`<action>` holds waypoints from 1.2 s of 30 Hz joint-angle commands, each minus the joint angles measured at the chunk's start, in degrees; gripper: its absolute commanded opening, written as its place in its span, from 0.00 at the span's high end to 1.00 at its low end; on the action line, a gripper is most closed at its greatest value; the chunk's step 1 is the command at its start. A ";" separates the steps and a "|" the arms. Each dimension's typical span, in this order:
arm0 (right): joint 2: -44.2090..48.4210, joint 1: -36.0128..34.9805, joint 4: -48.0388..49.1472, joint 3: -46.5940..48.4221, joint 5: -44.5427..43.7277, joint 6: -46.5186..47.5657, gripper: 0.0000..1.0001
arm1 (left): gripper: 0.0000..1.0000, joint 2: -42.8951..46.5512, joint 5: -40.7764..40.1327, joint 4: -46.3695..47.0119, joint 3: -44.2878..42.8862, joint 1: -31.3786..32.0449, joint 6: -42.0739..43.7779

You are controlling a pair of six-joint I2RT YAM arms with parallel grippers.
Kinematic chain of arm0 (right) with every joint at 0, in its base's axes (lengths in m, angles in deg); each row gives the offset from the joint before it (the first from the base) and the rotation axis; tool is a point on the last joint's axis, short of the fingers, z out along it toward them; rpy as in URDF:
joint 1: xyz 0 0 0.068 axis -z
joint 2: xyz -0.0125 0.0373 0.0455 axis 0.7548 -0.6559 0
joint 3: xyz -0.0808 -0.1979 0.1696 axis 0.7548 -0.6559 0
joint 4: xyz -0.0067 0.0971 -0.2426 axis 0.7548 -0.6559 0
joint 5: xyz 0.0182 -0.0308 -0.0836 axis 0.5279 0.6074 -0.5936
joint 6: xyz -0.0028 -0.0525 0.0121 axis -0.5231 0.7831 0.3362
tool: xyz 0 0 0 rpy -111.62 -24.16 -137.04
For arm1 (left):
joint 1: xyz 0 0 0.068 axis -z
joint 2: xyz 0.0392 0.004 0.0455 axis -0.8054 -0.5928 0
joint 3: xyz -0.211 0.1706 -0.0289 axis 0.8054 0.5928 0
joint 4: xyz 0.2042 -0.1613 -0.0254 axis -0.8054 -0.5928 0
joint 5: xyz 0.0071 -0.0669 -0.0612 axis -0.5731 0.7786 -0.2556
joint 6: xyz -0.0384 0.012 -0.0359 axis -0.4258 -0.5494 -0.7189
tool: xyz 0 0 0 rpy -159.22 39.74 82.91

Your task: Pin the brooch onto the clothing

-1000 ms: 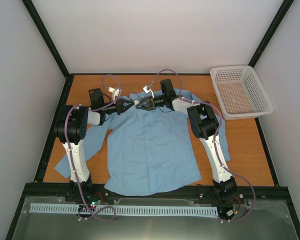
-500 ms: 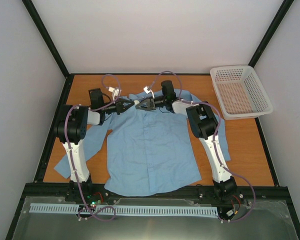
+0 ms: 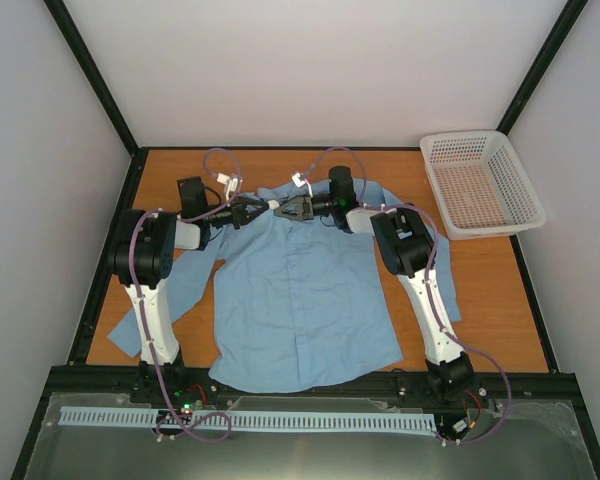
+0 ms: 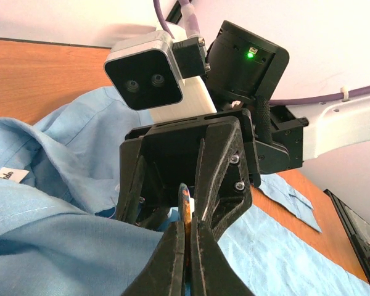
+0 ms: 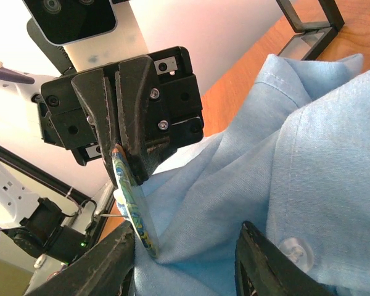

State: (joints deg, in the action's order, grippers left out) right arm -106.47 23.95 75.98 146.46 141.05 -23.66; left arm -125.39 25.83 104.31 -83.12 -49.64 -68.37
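The light blue shirt (image 3: pixel 305 290) lies spread flat on the table, collar at the far side. My left gripper (image 3: pixel 257 211) is shut on the brooch (image 5: pixel 133 205), a small greenish patterned disc seen edge-on, also in the left wrist view (image 4: pixel 185 202). Its thin pin (image 5: pixel 106 214) sticks out sideways. The disc's lower edge touches a raised fold of shirt fabric (image 5: pixel 234 185) near the collar. My right gripper (image 3: pixel 294 208) faces the left one, open, its fingers (image 5: pixel 268 265) either side of that fold. In the left wrist view the left gripper (image 4: pixel 188 227) points into the right gripper's open jaws.
A small black hinged box (image 3: pixel 192 192) stands open on the table behind the left arm, also in the right wrist view (image 5: pixel 308 21). A white mesh basket (image 3: pixel 480 183) sits at the far right. A shirt button (image 5: pixel 291 251) lies by the right finger.
The right arm's wrist and gripper have shifted slightly to the right. The left gripper still holds the brooch in the same place at the collar.
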 commanded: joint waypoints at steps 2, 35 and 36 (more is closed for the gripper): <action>-1.60 -0.16 4.44 0.88 0.28 -3.08 0.57 | 0.99 -0.85 2.41 2.83 -1.75 -0.38 -0.65; -3.25 -1.12 -13.73 8.66 0.46 8.58 0.54 | 0.99 -0.92 5.41 0.34 -2.56 -0.32 1.40; -3.18 -1.12 -13.62 8.55 0.38 8.66 0.54 | 0.99 -0.68 5.12 -0.57 -2.62 -0.32 2.17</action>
State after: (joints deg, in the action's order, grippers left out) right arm -108.39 23.51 65.47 153.39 142.89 -17.67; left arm -126.57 28.19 104.90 -84.30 -50.09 -69.00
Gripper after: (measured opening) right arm 0.466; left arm 0.035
